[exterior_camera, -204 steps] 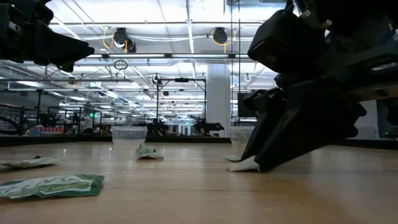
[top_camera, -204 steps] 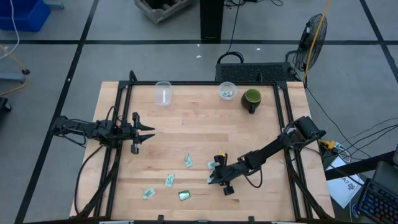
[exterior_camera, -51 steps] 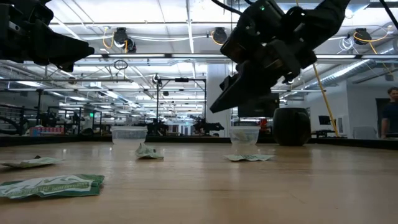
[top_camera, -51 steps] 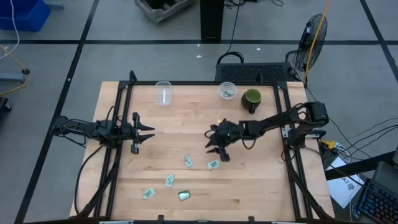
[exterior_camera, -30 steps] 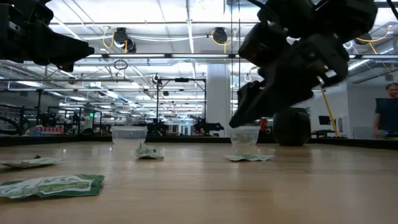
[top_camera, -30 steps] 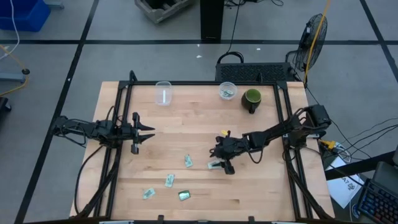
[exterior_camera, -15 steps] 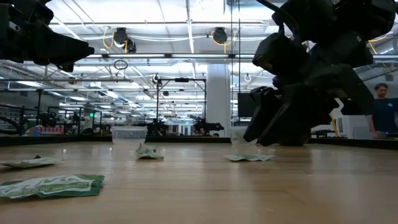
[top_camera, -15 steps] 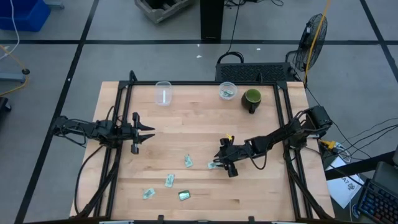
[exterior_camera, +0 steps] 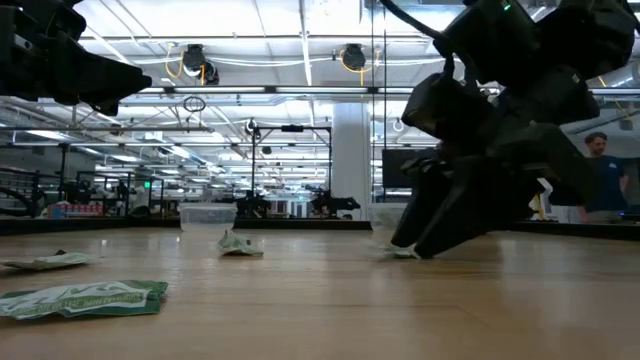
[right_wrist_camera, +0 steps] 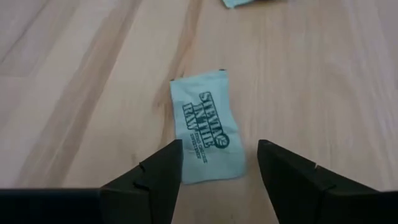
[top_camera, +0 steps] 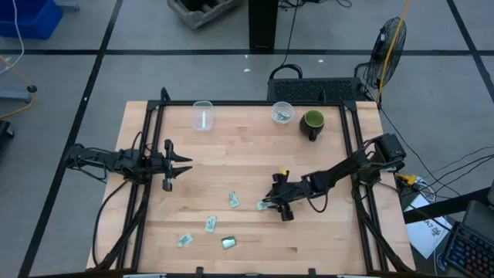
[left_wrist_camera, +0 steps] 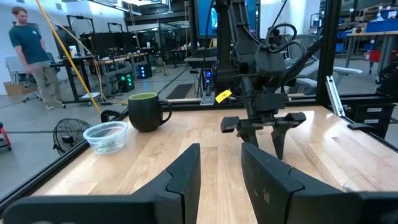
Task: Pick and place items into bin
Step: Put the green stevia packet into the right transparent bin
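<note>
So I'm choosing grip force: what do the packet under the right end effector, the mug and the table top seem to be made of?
The packet looks like thin matte paper or film: flat, pale mint, printed lettering, faint creases. The mug looks like glazed ceramic: dark green, thick-walled, smooth sheen, though that is unsure. The table top looks like light wood: parallel planks with visible grain.

Overhead down on table (top_camera: 231,154), low level across it, wrists close forward.
</note>
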{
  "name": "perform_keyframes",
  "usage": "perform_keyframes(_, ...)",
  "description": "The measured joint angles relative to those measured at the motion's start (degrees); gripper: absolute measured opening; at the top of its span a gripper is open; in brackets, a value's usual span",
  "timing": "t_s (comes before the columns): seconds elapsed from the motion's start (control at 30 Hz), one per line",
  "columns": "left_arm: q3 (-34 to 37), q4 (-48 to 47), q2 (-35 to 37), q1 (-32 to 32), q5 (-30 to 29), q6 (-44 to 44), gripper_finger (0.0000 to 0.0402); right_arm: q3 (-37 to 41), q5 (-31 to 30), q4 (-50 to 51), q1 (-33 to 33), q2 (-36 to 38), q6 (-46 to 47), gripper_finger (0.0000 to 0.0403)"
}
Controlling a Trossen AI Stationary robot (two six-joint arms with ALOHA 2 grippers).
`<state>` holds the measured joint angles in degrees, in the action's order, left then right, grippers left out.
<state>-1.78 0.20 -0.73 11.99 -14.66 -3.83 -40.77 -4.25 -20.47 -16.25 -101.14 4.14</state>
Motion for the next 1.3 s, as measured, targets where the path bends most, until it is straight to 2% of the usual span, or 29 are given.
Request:
perform_keyframes(0.37,0.00,0.01,0.00,-0.02,0.00,-0.01,0.0122,-0.04,-0.21,-0.64,0.02,-0.83,-0.13,0.0193)
perform_keyframes(0.8,0.00,0.01,-0.01,-0.01,0.00,0.01,0.0122,0.03,-0.40,-2.22,0.11,-0.90,-0.46,0.0094)
perform_keyframes(1.13,0.02,0.01,-0.02,0.00,0.00,0.01,0.0122,0.11,-0.73,-4.68,2.07,-0.46,-3.39,0.0061)
perform_keyframes(1.3,0.01,0.01,-0.02,-0.02,0.00,0.00,0.0122,0.11,-4.40,-5.91,3.93,-0.39,-3.78,0.0050)
